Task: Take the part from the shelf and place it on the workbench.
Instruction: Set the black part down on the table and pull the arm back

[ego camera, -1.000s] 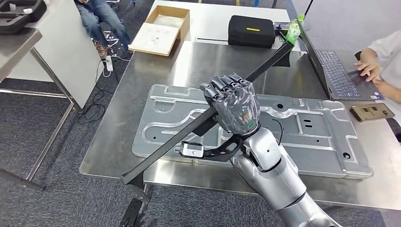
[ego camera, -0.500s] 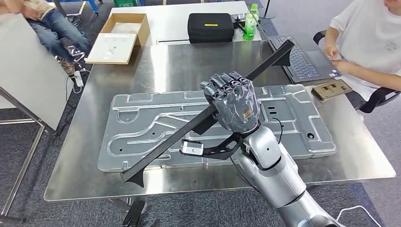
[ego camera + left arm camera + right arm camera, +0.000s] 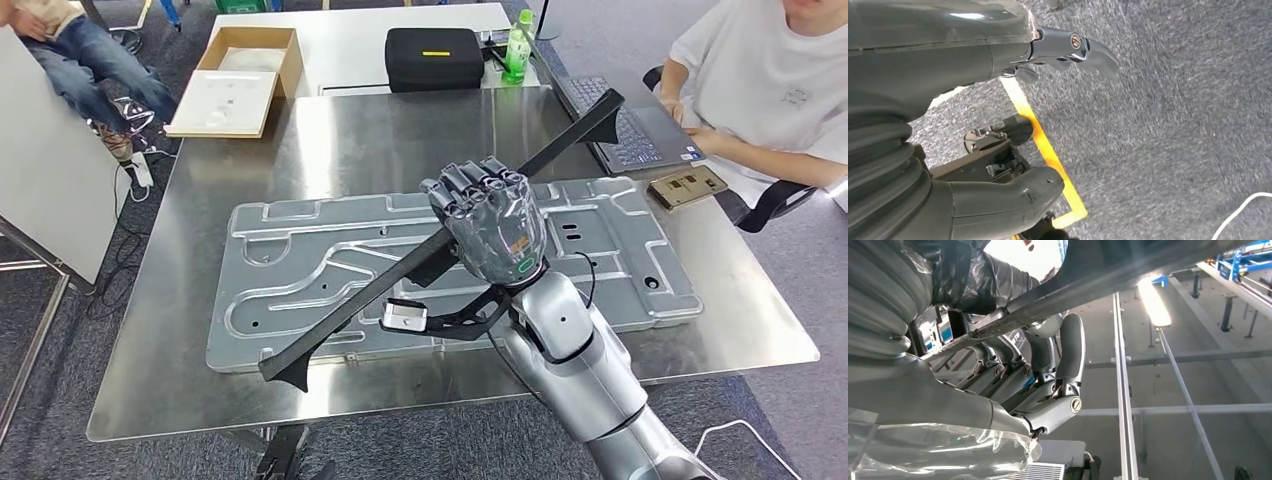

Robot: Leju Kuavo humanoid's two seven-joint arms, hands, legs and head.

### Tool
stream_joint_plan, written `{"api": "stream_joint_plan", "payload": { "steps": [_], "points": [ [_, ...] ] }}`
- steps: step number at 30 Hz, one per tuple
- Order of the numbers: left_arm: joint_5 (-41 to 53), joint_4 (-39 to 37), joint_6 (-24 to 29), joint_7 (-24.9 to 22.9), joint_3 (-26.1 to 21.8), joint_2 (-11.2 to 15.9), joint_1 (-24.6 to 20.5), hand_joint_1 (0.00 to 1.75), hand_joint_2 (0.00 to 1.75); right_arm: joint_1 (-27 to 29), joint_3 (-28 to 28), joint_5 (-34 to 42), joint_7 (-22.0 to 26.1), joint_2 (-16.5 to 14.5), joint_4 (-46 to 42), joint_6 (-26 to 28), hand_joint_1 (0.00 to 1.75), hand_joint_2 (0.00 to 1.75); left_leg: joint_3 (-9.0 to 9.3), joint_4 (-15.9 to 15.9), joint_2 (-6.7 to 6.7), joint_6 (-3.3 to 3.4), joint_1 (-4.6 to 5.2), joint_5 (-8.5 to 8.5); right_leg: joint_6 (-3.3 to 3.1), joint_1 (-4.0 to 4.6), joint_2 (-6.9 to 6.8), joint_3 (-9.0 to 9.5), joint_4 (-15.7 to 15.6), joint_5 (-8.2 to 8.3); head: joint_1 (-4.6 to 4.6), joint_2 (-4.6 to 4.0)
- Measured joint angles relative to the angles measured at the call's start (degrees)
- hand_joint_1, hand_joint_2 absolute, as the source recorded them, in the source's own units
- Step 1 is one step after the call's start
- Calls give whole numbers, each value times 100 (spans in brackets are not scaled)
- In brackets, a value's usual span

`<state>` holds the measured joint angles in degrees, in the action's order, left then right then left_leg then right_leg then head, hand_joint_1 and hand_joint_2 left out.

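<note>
A long black bar (image 3: 365,303) with flared ends is the part, and my right hand (image 3: 492,222) grips it near its middle. It hangs slantwise above the steel workbench (image 3: 160,385) and the large stamped metal plate (image 3: 300,262) lying on it. One end points at the laptop, the other at the bench's near edge. In the right wrist view the bar (image 3: 1128,270) crosses my right hand (image 3: 1040,385), whose fingers curl around it. My left hand (image 3: 948,55) hangs over grey carpet with its fingers apart, holding nothing.
A person in white (image 3: 770,85) sits at the right by a laptop (image 3: 640,135) and a flat device (image 3: 686,186). At the back are a black case (image 3: 434,58), a green bottle (image 3: 516,48) and an open cardboard box (image 3: 240,80). Another person (image 3: 70,65) sits far left.
The whole picture has shifted: the camera turned, so the workbench now lies more squarely ahead. My right hand keeps the same grip on the bar.
</note>
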<state>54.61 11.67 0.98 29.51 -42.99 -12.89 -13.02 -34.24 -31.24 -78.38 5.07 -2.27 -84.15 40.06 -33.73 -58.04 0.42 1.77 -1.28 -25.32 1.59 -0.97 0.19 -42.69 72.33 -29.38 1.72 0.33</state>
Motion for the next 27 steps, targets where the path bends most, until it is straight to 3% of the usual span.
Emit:
{"api": "stream_joint_plan", "payload": {
  "steps": [2, 4, 7, 9, 12, 13, 14, 15, 16, 18, 19, 21, 23, 24, 26, 27],
  "points": [
    [-9, 0, 0, 0, 3, 1, -4, 0, 175, -5, 1, -17, 9, -1, 3, 0, 175, 175, 10, -37, 15, -47, 1, -43, 5, -12, -41, 393, -787, 360, 1, 0],
    [-29, 0, -13, -1, 3, 7, -2, 0, 175, -7, 0, -41, 17, -4, 3, 0, 175, 175, 9, -59, 24, -106, 17, -73, -30, 14, -56, 616, -1244, 475, -1, 0],
    [-57, 0, -23, -4, 2, 13, 6, 0, 175, -1, 1, -116, 20, -10, 4, 0, 175, 175, 9, -55, 36, -208, 16, -95, -130, 38, -20, 616, -1281, 459, -3, 0],
    [-69, 0, -24, -10, 0, 20, 21, 0, 175, -9, 1, -214, 10, -17, 4, -1, 175, 175, -81, -273, 29, -255, 1, -255, -217, 25, -6, 637, -1316, 472, -3, 0],
    [-84, 0, -31, 5, -2, 33, 48, 0, 175, -7, -1, -377, -33, -22, 18, -2, 175, 175, -567, -1300, 10, -272, 2, -745, -299, 52, 1, 652, -1325, 460, -6, 0],
    [-91, 0, -35, 15, -2, 34, 52, 0, 175, 1, -2, -413, -49, -22, 29, -2, 175, 175, -715, -1580, 7, -275, 4, -811, -310, 66, 5, 660, -1323, 453, -6, 0],
    [-96, 0, -39, 23, -2, 36, 55, 0, 175, 8, -2, -445, -62, -22, 42, -2, 175, 175, -783, -1684, 5, -273, 6, -773, -318, 76, 14, 672, -1322, 444, -6, 0],
    [-100, 0, -41, 31, -2, 36, 58, 0, 175, 11, -3, -468, -73, -22, 50, -2, 175, 175, -721, -1521, 4, -263, 6, -608, -321, 80, 27, 691, -1321, 436, -6, 0],
    [-102, 0, -42, 36, -2, 37, 59, 0, 175, 11, -3, -483, -81, -23, 55, -2, 175, 175, -553, -1134, -1, -244, 7, -361, -318, 81, 43, 717, -1321, 425, -5, 0],
    [-101, 0, -44, 39, -2, 39, 56, 0, 175, 0, -3, -499, -89, -26, 61, -2, 175, 175, -192, -353, -30, -202, 20, -41, -291, 86, 73, 746, -1330, 411, -4, 0],
    [-101, 0, -46, 43, -2, 40, 54, 0, 175, -5, -4, -499, -94, -28, 66, -2, 175, 175, -91, -122, -42, -183, 34, 19, -262, 84, 83, 744, -1343, 418, -3, 0],
    [-103, 0, -62, 58, -2, 41, 50, 0, 175, -11, -6, -478, -107, -28, 85, -2, 175, 175, -51, 6, -50, -150, 63, 23, -199, 78, 97, 734, -1382, 448, -4, 0],
    [-103, 0, -82, 69, -1, 37, 42, 0, 175, -19, -8, -437, -116, -27, 98, -2, 175, 175, -23, 72, -38, -93, 32, 66, -136, 75, 84, 728, -1374, 424, -3, 0],
    [-103, 0, -88, 68, -1, 34, 39, 0, 175, -32, -8, -420, -119, -27, 99, -1, 175, 175, -6, 108, -28, -62, 14, 86, -107, 74, 72, 681, -1263, 345, -2, 0],
    [-103, 0, -94, 64, 0, 32, 37, 0, 175, -53, -8, -401, -121, -26, 104, -1, 175, 175, 11, 139, -9, -25, 0, 101, -55, 57, 49, 423, -718, 50, 1, 0],
    [-104, 0, -97, 64, 0, 33, 39, 0, 175, -54, -9, -397, -121, -23, 113, -1, 131, 131, 10, 138, 1, -16, 0, 100, -34, 41, 45, 236, -346, -106, 1, 0]
  ]
}}
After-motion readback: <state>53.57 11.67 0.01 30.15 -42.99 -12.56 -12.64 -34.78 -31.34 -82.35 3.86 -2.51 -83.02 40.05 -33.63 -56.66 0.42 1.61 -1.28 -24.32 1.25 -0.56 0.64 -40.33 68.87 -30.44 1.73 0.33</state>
